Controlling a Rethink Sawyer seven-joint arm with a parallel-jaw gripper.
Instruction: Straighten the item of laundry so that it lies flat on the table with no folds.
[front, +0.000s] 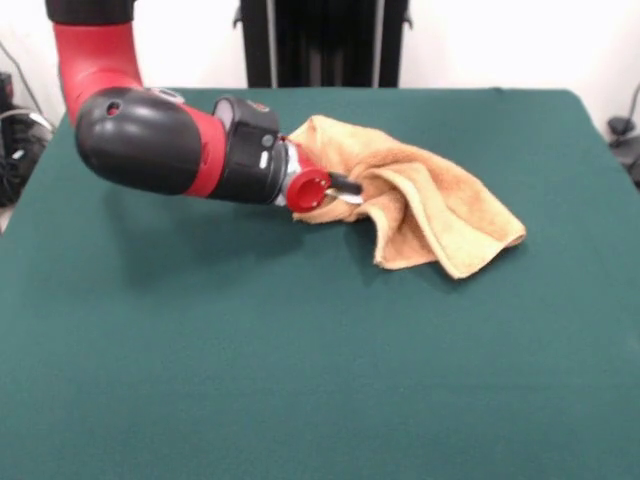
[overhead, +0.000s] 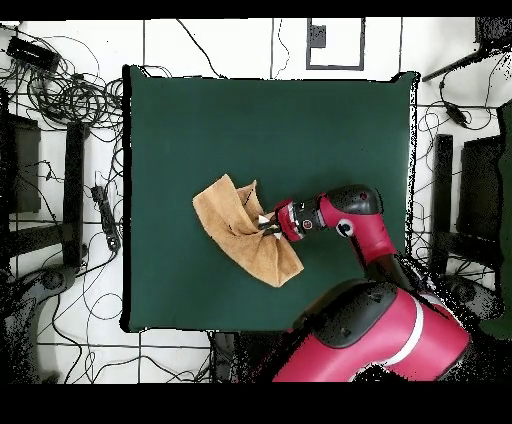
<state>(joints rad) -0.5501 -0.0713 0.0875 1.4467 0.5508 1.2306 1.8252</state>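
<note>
orange-tan towel (front: 420, 200), dark green table (front: 300, 380), red and black arm (front: 170, 140)

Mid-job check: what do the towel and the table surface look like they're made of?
The towel looks like soft terry cloth, orange-tan and matte: a fuzzy nap shows, and it drapes in limp folds where the gripper meets it. The table appears covered in dark green felt-like cloth: flat, even, no shine or grain. What lies under that cover can't be told.

One camera is facing the robot from across the green worktop (front: 300, 380) at close range, another is looking straight down from high above, both sharing the worktop and towel (front: 430, 200).
</note>
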